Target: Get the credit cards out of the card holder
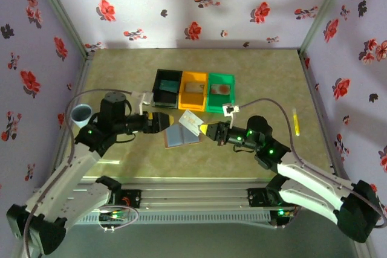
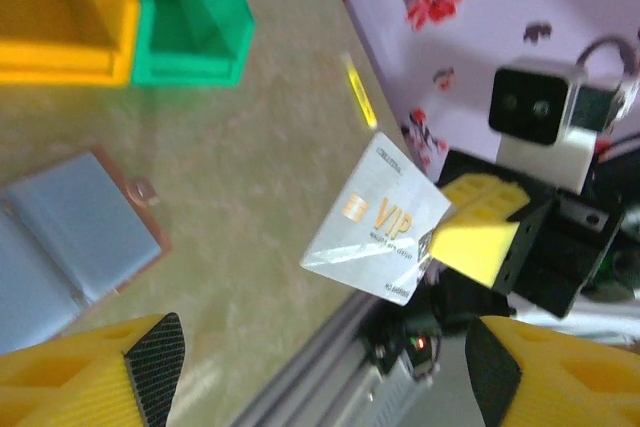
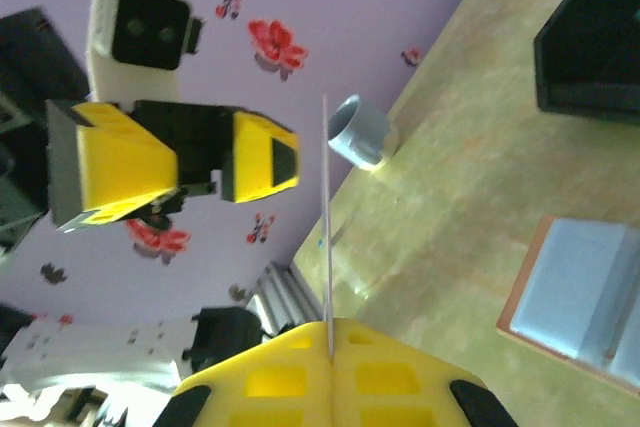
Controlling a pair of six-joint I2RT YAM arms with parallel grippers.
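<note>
A pale silver credit card (image 2: 378, 219) marked VIP hangs in the air above the table, and my right gripper (image 3: 330, 342) is shut on one of its corners. The right wrist view shows that card (image 3: 326, 217) edge-on as a thin line. The card holder (image 1: 181, 135) lies open on the table with its blue-grey inside up, just below the card (image 1: 191, 122). My left gripper (image 2: 325, 372) is open and holds nothing, its fingers (image 2: 150, 367) spread wide a little short of the card. From above, the left gripper (image 1: 163, 122) faces the right gripper (image 1: 205, 129) across the holder (image 2: 70, 237).
A black bin (image 1: 166, 87), an orange bin (image 1: 183, 96) and a green bin (image 1: 209, 102) stand in a row behind the holder; the orange and green ones each hold a flat item. A blue cup (image 1: 81, 113) sits at the left edge. A yellow-green stick (image 1: 295, 122) lies at the right.
</note>
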